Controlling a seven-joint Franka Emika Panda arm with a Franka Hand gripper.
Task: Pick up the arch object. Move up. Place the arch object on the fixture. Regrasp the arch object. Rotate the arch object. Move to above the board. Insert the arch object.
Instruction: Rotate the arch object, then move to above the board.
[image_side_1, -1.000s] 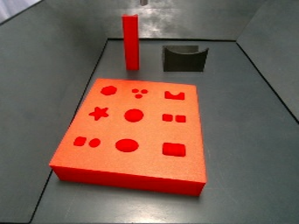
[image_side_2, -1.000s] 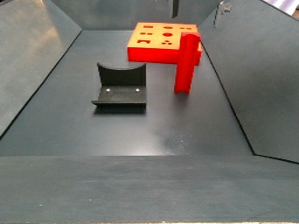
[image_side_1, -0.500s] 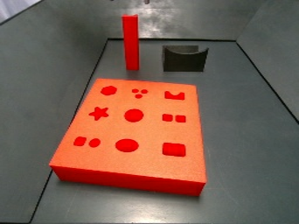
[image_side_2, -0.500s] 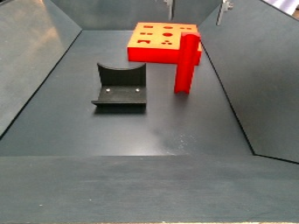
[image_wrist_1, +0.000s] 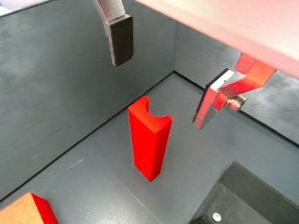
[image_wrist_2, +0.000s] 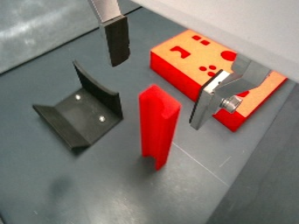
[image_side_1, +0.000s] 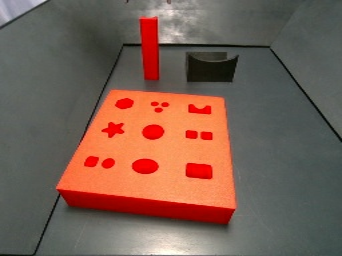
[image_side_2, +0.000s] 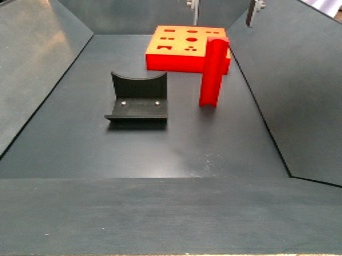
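Note:
The arch object (image_side_1: 150, 48) is a slim red bar standing upright on the floor between the board (image_side_1: 154, 150) and the back wall, left of the fixture (image_side_1: 211, 66). In both wrist views my gripper (image_wrist_1: 163, 74) (image_wrist_2: 162, 74) hangs open above the bar's notched top (image_wrist_1: 149, 118), one dark pad (image_wrist_2: 115, 39) and one silver finger (image_wrist_2: 208, 105) either side of it, touching nothing. Only the fingertips (image_side_2: 191, 8) show at the top edge of a side view, over the arch object (image_side_2: 213, 68).
The red board (image_side_2: 185, 45) (image_wrist_2: 211, 74) with shaped holes lies flat beside the bar. The dark fixture (image_side_2: 138, 100) (image_wrist_2: 79, 114) sits on the floor on the bar's other side. Sloping grey walls enclose the floor.
In a side view the fingertips have turned at the top edge. The arch object, board and fixture have not moved.

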